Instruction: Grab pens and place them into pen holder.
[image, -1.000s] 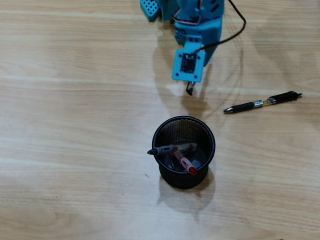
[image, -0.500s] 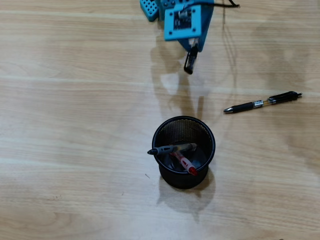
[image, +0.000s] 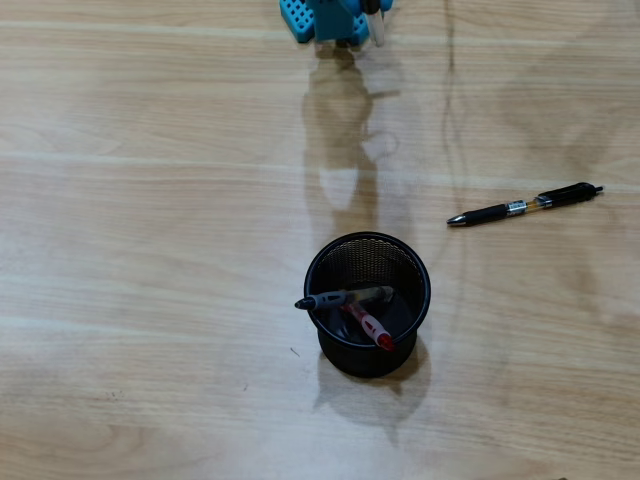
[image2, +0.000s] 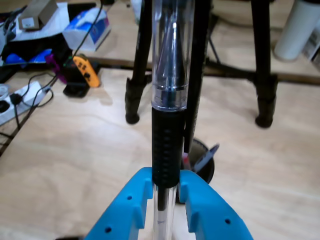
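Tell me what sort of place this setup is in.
Probably a hobby or lab workroom. The wrist view shows a tripod on the wood table, a power strip with cables, and boxes piled at the far left.

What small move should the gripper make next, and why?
Probably carry the clear pen toward the holder. The gripper is shut on it, near the overhead view's top edge, far from the holder, which already has two pens.
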